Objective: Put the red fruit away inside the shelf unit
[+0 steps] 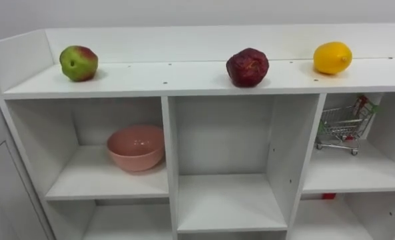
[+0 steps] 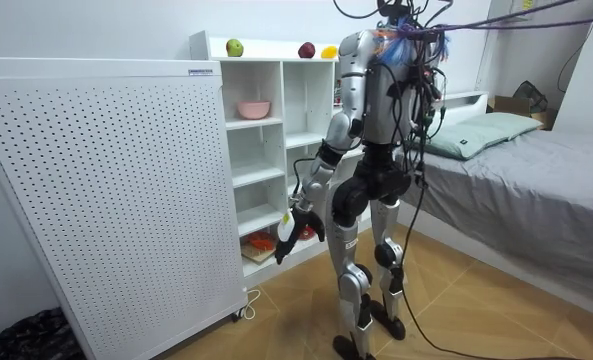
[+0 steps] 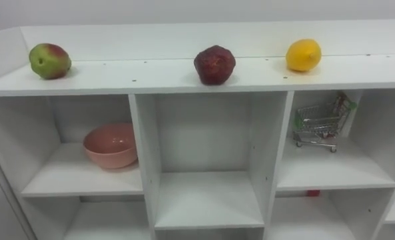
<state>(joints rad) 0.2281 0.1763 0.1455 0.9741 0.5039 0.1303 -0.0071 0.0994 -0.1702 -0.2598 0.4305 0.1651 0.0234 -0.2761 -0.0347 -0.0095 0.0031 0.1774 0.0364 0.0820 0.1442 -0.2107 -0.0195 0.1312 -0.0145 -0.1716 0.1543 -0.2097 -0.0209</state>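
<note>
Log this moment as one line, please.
robot: before closet; top: apple, red fruit, lemon; bowl: left cubby; cart: right cubby; left hand: low

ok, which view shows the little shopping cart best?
Right eye view: the toy shopping cart stands whole in its compartment under the lemon, clear of the divider. In the left eye view its left edge meets the divider. In the room view the robot stands before that compartment; the cart cannot be made out.

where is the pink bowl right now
The pink bowl sits in the upper left compartment of the shelf unit, on the left of the eye views, below the green apple that rests on the top board.
</note>
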